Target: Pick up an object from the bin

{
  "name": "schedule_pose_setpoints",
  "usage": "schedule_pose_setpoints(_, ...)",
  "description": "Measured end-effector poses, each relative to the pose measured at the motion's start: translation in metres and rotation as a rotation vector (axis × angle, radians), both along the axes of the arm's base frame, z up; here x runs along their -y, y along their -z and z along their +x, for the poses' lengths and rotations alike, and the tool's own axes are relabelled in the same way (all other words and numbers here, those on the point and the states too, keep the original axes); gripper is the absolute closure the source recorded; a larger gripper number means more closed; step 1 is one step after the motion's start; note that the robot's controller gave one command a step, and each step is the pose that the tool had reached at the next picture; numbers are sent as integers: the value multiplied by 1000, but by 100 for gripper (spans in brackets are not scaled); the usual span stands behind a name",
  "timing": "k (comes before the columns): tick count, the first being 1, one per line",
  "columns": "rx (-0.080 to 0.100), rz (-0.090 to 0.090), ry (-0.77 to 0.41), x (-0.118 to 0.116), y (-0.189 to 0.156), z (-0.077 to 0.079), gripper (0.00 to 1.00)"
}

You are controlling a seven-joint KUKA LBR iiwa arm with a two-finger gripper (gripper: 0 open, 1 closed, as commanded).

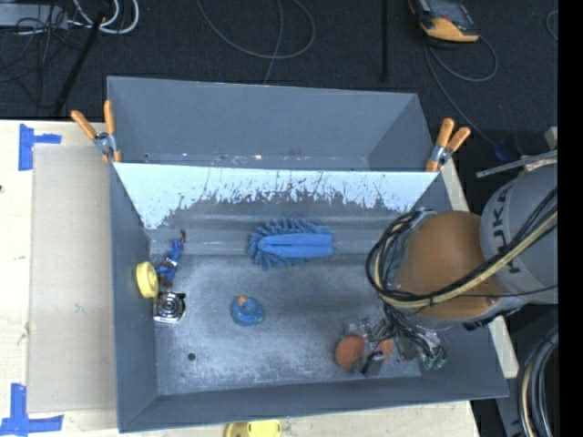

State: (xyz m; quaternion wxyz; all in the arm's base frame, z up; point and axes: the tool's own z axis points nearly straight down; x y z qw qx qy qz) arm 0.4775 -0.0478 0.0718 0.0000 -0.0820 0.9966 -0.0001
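Against the left wall of the bin (273, 376), a yellow round piece (147, 279), a small blue piece (169, 260) and a shiny metal piece (169, 308) are lying close together. Further right, a small blue lump (247, 311) is sitting on the floor, with a blue bristly brush (291, 244) lying beyond it. In the near right corner are the brownish-orange round parts of the end effector (383, 342), which is hanging low under the arm's orange cover (437, 262); cannot tell whether it is open, closed or gripping anything.
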Motion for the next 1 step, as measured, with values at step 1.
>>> schedule_pose_setpoints(1,0,0,-1,0,-3,0,100)
